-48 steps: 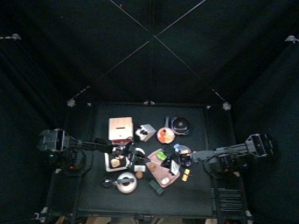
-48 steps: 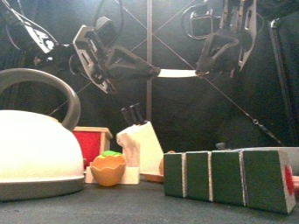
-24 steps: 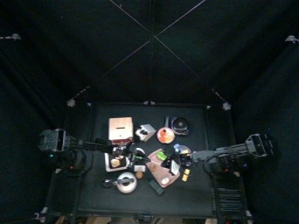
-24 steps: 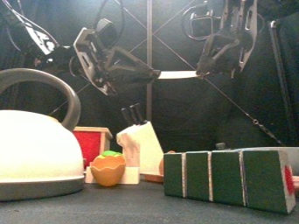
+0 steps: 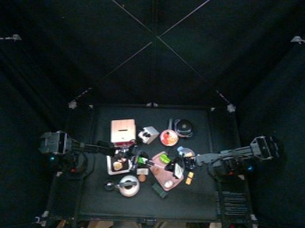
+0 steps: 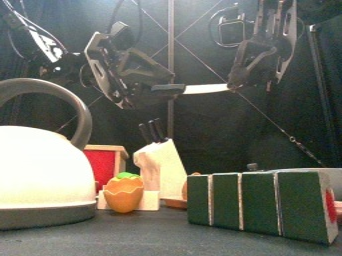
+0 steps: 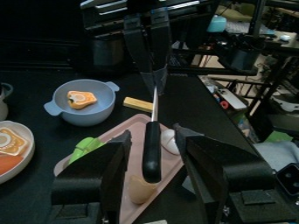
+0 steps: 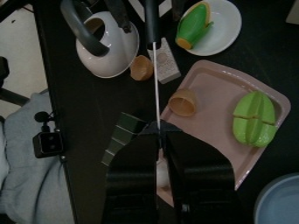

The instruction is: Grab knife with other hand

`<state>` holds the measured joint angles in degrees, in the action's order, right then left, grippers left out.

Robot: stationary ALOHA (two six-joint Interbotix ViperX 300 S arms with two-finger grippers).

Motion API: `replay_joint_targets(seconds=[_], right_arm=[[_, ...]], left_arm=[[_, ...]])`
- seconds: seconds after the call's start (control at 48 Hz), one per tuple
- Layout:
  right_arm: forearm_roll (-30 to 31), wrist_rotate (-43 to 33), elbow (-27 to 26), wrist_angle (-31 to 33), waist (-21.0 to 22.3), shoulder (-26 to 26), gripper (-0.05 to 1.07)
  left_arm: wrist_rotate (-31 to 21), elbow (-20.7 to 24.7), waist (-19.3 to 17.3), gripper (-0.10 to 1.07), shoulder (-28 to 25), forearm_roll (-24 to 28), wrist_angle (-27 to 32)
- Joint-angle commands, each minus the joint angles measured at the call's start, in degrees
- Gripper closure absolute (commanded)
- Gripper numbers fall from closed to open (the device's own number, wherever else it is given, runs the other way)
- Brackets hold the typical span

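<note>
While the knife [image 6: 187, 89] hangs level in mid-air above the worktop [image 6: 147, 236], the handover looks largely complete.

Findings:
1. Right gripper [image 6: 242, 82]: its jaws are nearly closed and pinch the blade end of the knife. The left wrist view shows these jaws clamped on the blade [image 7: 152, 80], and the right wrist view shows the knife [image 8: 151, 39] running out from between them.
2. Left gripper [image 7: 152, 149]: its jaws stand wide apart, 1 on each side of the black handle [image 7: 151, 150]. In the left wrist view neither jaw appears to touch the handle. It holds nothing.
3. Location: the knife is carried high between the 2 arms, above the pink board [image 7: 117, 166] and well clear of the kettle [image 6: 40, 170] and knife block [image 6: 160, 165] in the front view.

Assessment: the transfer of grip to the other hand appears done, judging by the sole hold at the blade end. What remains, in my judgement, is for the left gripper to back clear of the handle. The hold on the thin blade could slip.
</note>
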<state>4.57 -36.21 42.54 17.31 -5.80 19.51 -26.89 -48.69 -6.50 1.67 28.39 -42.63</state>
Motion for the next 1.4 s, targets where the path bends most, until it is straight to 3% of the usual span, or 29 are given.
replay_joint_targets(seconds=[0.0,0.354,1.125,1.375], right_arm=[[0.0,0.09,-0.7,-0.26,0.09,0.7,0.67],[0.18,0.09,-0.97,-0.26,0.18,0.88,0.67],[0.26,0.09,-0.97,-0.44,0.0,1.23,0.67],[0.09,0.0,-0.62,-0.53,-0.18,1.23,0.67]], left_arm=[[0.09,1.41,-0.09,0.16,0.44,-0.09,-0.53],[0.09,1.05,-0.09,0.31,0.44,1.49,-0.44],[-0.18,1.14,-0.53,0.22,-0.7,1.32,0.0],[0.0,1.14,-0.53,0.32,-0.7,1.49,0.0]])
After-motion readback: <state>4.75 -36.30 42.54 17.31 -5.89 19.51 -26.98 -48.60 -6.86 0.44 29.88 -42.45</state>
